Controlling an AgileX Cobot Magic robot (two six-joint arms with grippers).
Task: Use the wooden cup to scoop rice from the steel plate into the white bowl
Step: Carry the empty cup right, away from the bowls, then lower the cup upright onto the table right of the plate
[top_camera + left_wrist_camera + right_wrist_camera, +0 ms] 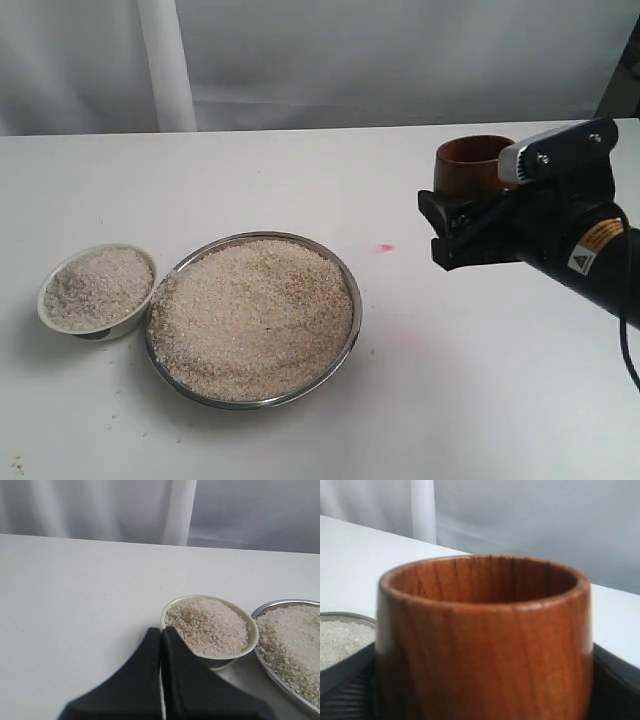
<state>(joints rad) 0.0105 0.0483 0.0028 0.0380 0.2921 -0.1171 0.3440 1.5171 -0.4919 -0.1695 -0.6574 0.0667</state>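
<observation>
The steel plate (345, 275) sits front centre, heaped with rice (250, 315). Touching its left rim is the white bowl (45, 285), also filled with rice (98, 288). At the right, my right gripper (450, 215) is shut on the upright wooden cup (472, 165), well to the right of the plate. In the right wrist view the cup (485, 640) fills the frame, a black finger (345, 685) against each side, and its inside looks empty. My left gripper (161, 632) is shut on nothing, held well above the table, away from the bowl (250, 637).
A small pink mark (385, 247) lies on the white table between plate and cup. A white curtain (400, 50) hangs along the back edge. The plate's rim (265, 611) shows at the left wrist view's edge. A few stray grains (18, 465) lie near the front left.
</observation>
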